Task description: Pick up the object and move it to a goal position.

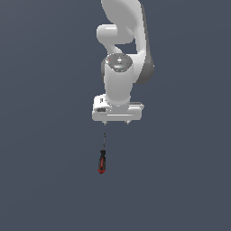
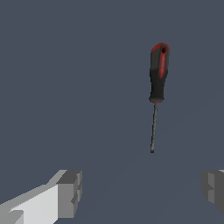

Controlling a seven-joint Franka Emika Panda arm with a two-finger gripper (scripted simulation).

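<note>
On the flat grey surface: 1 screwdriver [image 1: 102, 159], free of the gripper [image 1: 117, 122].

Below the white arm [image 1: 122, 54], the gripper's 2 fingers [image 2: 70, 192] stand wide apart with nothing between them. The screwdriver lies just beyond the fingertips, apart from them, its thin dark shaft pointing toward the gripper and its red-and-black handle [image 2: 158, 72] at the far end.

Red-and-black screwdriver [image 2: 157, 78], white gripper [image 1: 117, 122], slate-grey ground [image 1: 45, 180].
</note>
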